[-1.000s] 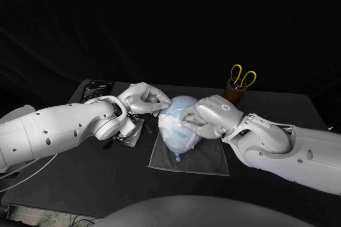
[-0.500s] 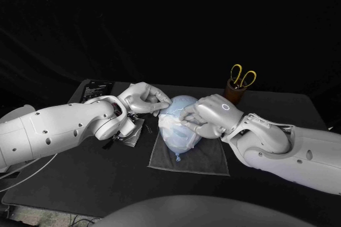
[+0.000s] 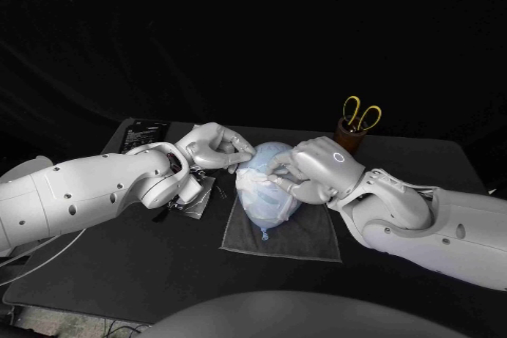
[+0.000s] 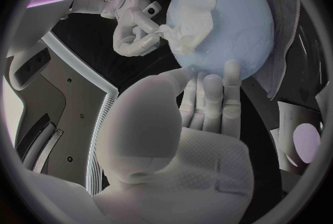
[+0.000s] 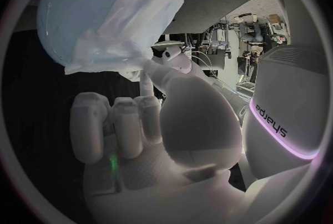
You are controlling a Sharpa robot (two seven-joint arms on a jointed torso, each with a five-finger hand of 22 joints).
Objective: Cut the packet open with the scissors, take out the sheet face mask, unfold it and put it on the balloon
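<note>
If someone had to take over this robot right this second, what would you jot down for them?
Left hand: holds nothing, with its fingertips at the balloon.
Right hand: pinches an edge of the sheet mask.
The balloon lies on a grey towel. The scissors stand in their holder at the back.
Done: the mask is out and lies bunched over part of the balloon.
Left: spread it smooth over the balloon, then let go.

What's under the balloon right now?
A dark grey cloth lies under the balloon, spread on the black table. The patch directly beneath is covered by the balloon, so anything lying there cannot be seen.
</note>
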